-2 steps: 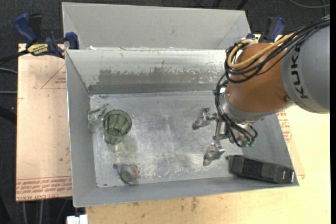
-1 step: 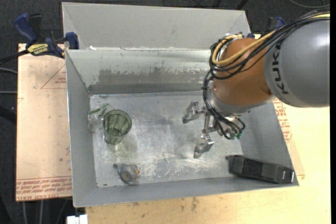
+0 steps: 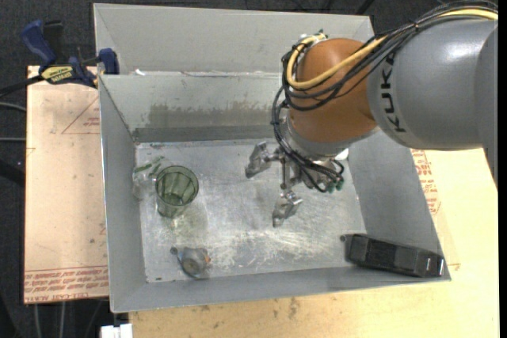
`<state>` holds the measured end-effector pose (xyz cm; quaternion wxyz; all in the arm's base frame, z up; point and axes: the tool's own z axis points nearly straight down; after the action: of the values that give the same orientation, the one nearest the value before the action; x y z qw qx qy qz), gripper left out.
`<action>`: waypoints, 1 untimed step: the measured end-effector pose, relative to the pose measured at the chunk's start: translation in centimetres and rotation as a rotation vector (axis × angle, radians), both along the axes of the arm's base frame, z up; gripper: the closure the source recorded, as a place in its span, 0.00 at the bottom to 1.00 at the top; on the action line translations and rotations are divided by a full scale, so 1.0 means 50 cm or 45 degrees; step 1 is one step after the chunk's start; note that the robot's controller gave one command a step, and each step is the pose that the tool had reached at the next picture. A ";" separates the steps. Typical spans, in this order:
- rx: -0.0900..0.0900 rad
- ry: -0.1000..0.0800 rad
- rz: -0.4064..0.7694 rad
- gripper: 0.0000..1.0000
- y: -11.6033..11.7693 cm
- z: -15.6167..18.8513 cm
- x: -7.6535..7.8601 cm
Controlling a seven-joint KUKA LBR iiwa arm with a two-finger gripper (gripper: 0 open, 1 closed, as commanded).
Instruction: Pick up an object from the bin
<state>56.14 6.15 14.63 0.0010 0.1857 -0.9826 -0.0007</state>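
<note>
Green cup (image 3: 175,190) — translucent, left of bin (image 3: 119,170) | gripper (image 3: 271,186) — spread wide, mid-bin

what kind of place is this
Probably a robotics lab's grasping test station: a KUKA arm, its gripper open, hangs over a grey metal bin holding a green cup and a black bar.

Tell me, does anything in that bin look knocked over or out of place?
Only the black flat block: it sits askew in the bin's near right corner, seemingly propped against the sloping wall rather than flat. The green cup and the small grey thing look ordinary.
</note>
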 end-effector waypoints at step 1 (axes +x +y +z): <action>0.006 -0.013 0.129 0.00 0.016 -0.035 0.038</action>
<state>58.05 6.96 12.87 -0.0045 0.2353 -0.9719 -0.0019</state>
